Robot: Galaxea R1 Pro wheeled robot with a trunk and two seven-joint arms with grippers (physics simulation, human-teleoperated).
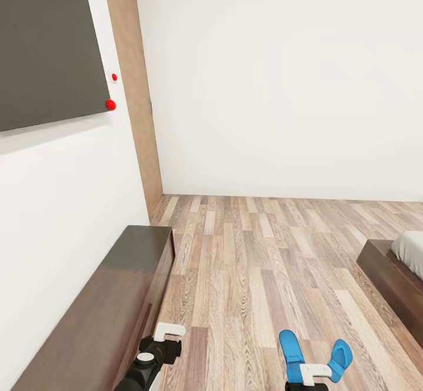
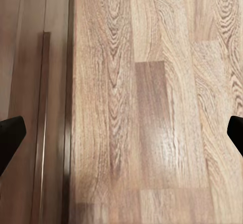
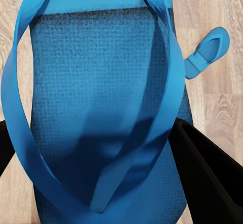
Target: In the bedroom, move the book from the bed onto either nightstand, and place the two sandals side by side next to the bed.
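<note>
My right gripper is shut on one blue sandal, its black fingers pressing the strap's two sides and holding it above the floor. The other sandal lies on the wood floor beyond it. In the head view both sandals sit at the bottom edge, the held sandal to the left of the lying sandal, with the right gripper between them. A corner of the bed shows at the right. My left gripper is open over bare floor. The book and the nightstand are out of view.
A long low dark-wood bench runs along the left wall, close beside my left arm; its front appears in the left wrist view. A dark panel hangs on that wall. Wood-plank floor stretches to the white far wall.
</note>
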